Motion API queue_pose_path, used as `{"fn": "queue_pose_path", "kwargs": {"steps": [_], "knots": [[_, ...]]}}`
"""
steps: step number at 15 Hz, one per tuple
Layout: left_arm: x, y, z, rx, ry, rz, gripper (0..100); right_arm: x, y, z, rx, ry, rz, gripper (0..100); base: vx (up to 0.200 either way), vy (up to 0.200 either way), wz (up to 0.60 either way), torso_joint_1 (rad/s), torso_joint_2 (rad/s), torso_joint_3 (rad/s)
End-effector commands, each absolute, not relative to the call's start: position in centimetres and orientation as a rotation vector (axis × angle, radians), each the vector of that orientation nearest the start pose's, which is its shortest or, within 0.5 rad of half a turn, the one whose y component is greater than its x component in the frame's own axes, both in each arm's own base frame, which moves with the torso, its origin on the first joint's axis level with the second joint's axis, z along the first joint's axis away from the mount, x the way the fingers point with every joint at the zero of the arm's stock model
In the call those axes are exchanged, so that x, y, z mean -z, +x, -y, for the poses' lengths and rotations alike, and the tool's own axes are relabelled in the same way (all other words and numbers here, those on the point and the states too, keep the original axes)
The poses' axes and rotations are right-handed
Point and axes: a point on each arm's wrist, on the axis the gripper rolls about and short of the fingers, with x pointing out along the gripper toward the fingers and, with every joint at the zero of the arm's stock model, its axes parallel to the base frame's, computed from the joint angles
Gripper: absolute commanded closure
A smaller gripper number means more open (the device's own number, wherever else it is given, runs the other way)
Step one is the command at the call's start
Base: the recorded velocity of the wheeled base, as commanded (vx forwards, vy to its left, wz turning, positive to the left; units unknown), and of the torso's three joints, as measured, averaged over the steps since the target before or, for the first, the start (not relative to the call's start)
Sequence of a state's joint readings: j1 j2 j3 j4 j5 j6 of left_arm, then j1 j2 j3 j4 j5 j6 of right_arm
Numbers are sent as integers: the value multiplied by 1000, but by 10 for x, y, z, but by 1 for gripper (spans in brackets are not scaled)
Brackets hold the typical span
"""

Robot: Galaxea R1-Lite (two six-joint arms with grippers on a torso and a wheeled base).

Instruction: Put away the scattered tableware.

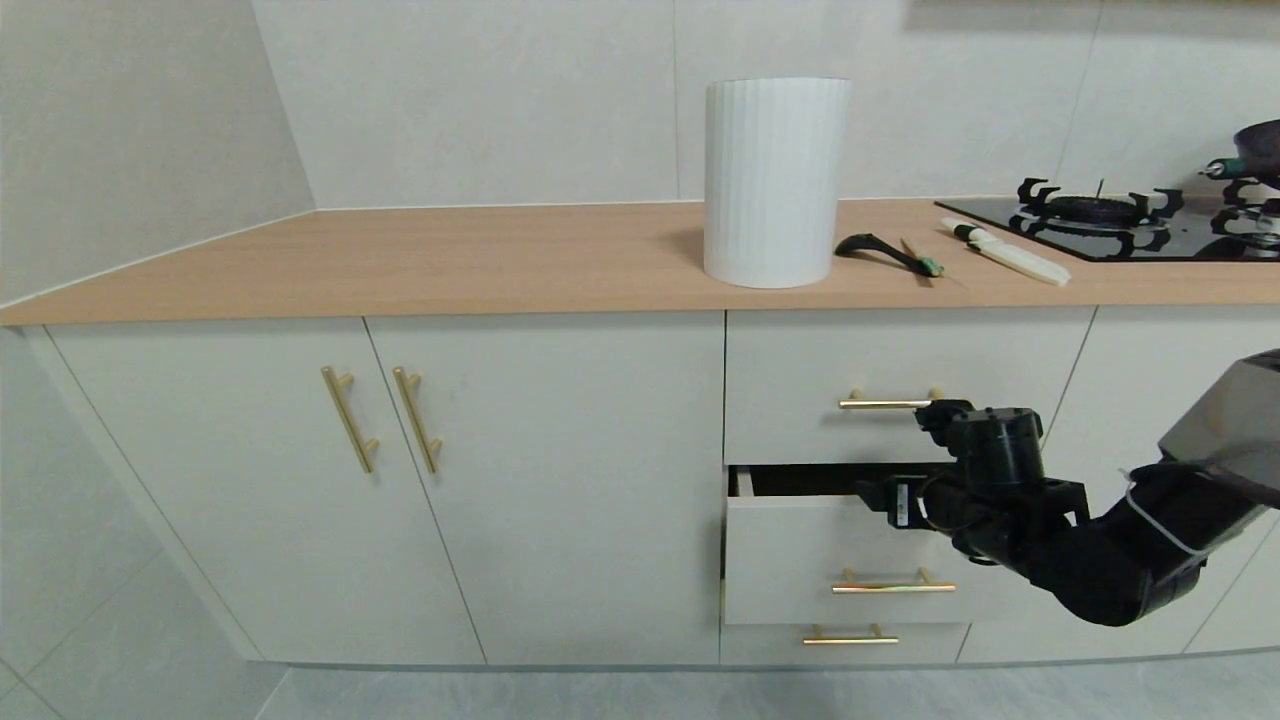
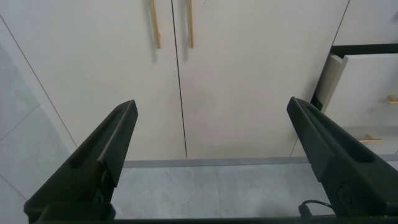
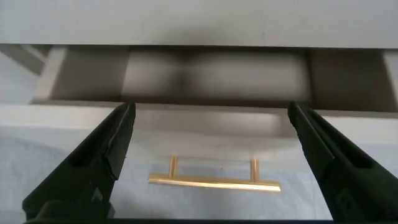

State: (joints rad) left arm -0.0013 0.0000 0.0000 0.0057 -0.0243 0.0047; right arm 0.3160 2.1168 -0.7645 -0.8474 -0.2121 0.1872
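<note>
On the wooden counter (image 1: pixel 450 260) lie a black ladle (image 1: pixel 880 250), a thin stick-like utensil with a green end (image 1: pixel 920 260) and a pale knife-like utensil (image 1: pixel 1005 255), just right of a tall white ribbed container (image 1: pixel 772 180). Below them the middle drawer (image 1: pixel 800 550) stands partly pulled out, its inside dark. My right gripper (image 1: pixel 950 500) hovers in front of the drawer's top edge. It is open, with nothing between its fingers (image 3: pixel 106 155), above the drawer's gold handle (image 3: pixel 214 182). My left gripper (image 2: pixel 210 106) is open and empty, low before the cabinet doors (image 2: pixel 186 74).
A black gas hob (image 1: pixel 1100 225) with pan supports fills the counter's right end. The upper drawer (image 1: pixel 890 380) is closed, and another handle (image 1: pixel 850 635) shows below the open one. Two cupboard doors with gold handles (image 1: pixel 380 420) are shut. Grey tiled floor (image 2: pixel 211 193) lies below.
</note>
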Motion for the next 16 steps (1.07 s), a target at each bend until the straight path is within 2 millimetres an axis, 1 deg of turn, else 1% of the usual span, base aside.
{"fn": "queue_pose_path", "kwargs": {"steps": [1, 4, 10, 13, 16], "knots": [[-75, -23, 1, 26, 5, -6, 0, -31, 348, -108, -46, 40, -540, 0, 0, 0, 0, 0, 0, 0], [-75, -23, 1, 26, 5, -6, 0, -24, 354, -109, -33, 43, -520, 0, 0, 0, 0, 0, 0, 0], [-75, -23, 1, 26, 5, -6, 0, -20, 354, -109, -33, 38, -535, 0, 0, 0, 0, 0, 0, 0], [-75, -23, 1, 26, 5, -6, 0, -14, 355, -109, -30, 32, -552, 0, 0, 0, 0, 0, 0, 0], [-75, -23, 1, 26, 5, -6, 0, -19, 351, -108, -31, 30, -559, 0, 0, 0, 0, 0, 0, 0]]}}
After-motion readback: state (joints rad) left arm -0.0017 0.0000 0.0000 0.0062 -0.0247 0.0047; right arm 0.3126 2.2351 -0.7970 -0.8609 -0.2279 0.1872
